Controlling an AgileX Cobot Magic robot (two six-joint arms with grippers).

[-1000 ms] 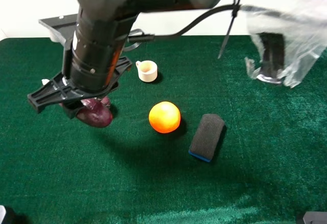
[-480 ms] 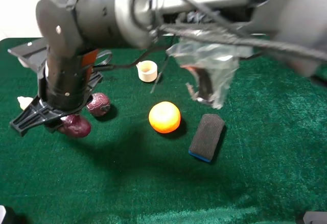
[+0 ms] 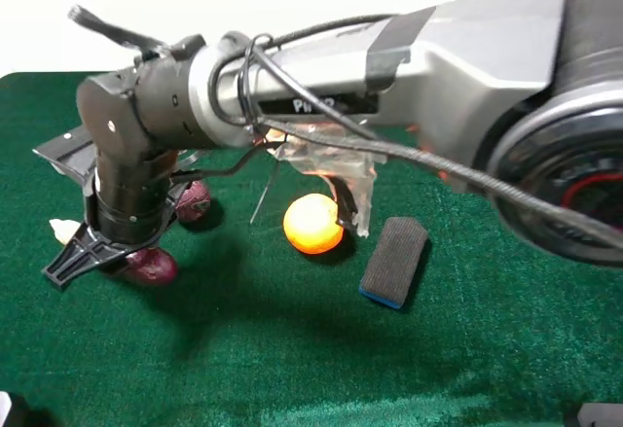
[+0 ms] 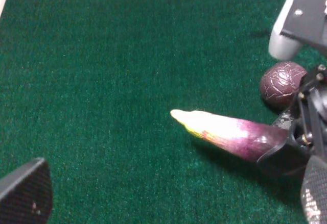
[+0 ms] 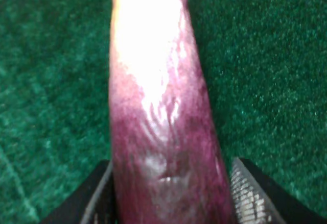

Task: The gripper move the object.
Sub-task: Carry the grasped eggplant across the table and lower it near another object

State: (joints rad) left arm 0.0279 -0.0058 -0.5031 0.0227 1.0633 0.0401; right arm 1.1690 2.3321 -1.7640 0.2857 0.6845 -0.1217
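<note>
Two fingers [image 5: 249,192] of the right gripper [image 5: 171,196] are clamped around the eggplant [image 5: 158,106], just beside the maroon ball [image 4: 282,83]

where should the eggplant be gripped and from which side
Take the eggplant at its thick purple body, not the tapering cream tip, which could slip out. It is long and roughly level, so come from above, fingers spanning its width, as the right gripper holds it now.
</note>
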